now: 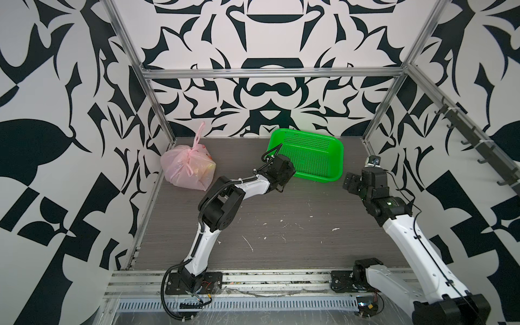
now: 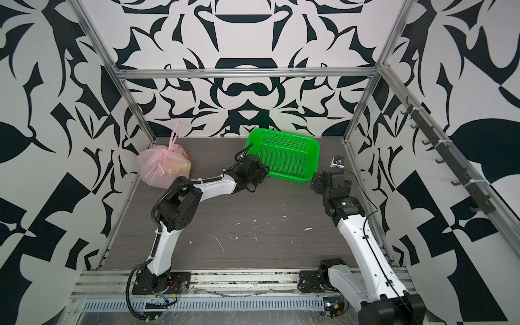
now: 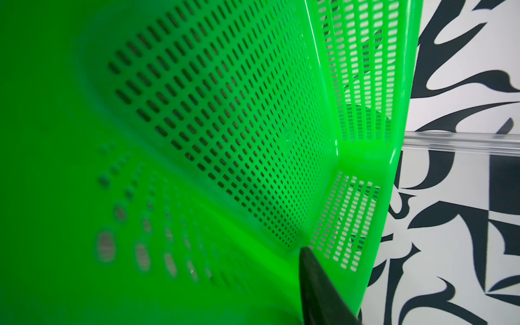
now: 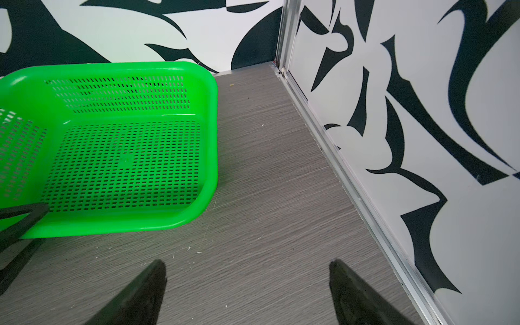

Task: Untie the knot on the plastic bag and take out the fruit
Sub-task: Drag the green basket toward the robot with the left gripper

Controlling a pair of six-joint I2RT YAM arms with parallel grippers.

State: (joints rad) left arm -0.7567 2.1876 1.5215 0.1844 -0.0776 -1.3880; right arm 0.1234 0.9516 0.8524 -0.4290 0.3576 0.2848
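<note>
Looking through the left wrist camera, I see one dark finger of the left pincer reaching inside the green basket at its near left corner, with the rim so close that it blurs. The other finger is hidden, so I cannot tell whether this pincer is clenched on the rim or only straddling it. The right wrist camera shows that same fingertip lying across the basket's near rim. The right pincer is released, its two fingers spread wide above the grey table, just right of the basket and near the right wall. In both top views the basket sits at the far middle of the table, tilted a little out of square. The plastic bag stands in the far left corner, well apart from both pincers and from the basket. The knot is tied on top of it, one loop handle sticking up against the far wall. The fruit inside shows only as a yellow-orange patch through the pink film on the bag's right side.
</note>
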